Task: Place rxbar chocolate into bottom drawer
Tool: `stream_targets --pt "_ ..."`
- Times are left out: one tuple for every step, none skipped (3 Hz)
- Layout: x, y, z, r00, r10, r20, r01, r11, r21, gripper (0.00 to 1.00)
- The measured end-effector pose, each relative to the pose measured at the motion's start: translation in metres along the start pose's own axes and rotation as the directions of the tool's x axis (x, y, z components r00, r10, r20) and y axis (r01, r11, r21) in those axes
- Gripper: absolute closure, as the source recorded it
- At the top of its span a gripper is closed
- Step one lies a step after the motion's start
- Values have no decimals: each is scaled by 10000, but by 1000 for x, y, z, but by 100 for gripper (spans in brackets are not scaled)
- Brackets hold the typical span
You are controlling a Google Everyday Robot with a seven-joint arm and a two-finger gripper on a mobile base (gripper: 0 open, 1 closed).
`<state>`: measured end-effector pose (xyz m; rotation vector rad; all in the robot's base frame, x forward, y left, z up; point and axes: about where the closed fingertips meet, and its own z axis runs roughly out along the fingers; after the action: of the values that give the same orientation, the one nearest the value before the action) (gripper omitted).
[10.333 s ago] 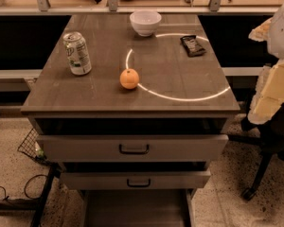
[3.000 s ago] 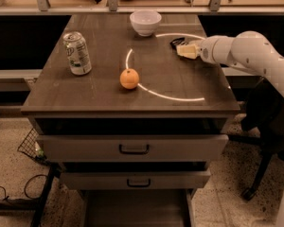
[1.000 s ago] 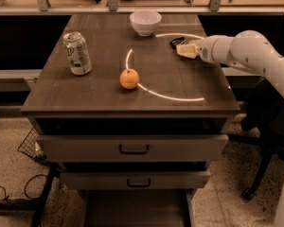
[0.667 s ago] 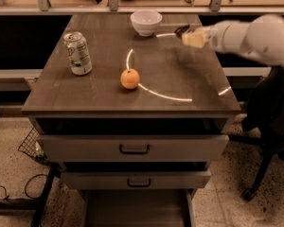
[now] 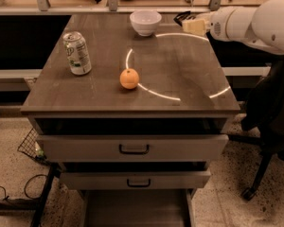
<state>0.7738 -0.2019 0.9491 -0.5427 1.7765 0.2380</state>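
Cream two-finger gripper (image 5: 187,23) at table's (image 5: 189,74) 1 o'clock is clamping small flat black-wrapped rxbar chocolate (image 5: 181,17) by its end; prob. light, stiffish, slick wrapper, so it's needing firm squeeze across flat faces

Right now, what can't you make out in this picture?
rxbar chocolate: camera view, only a dark sliver shows beside the gripper, at the far right corner of the table.
bottom drawer: camera view, front cut off by the lower edge.
can: camera view, label print too blurred to read.
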Motion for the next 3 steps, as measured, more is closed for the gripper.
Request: stream_targets --pt "-10 -5 -16 9995 153 276 -141 9991 -407 100" --pt "-11 5 -66 9987 -79 498 144 9911 -1322 100" --pt "9 12 -124 9963 -766 377 829 9738 -2115 100"
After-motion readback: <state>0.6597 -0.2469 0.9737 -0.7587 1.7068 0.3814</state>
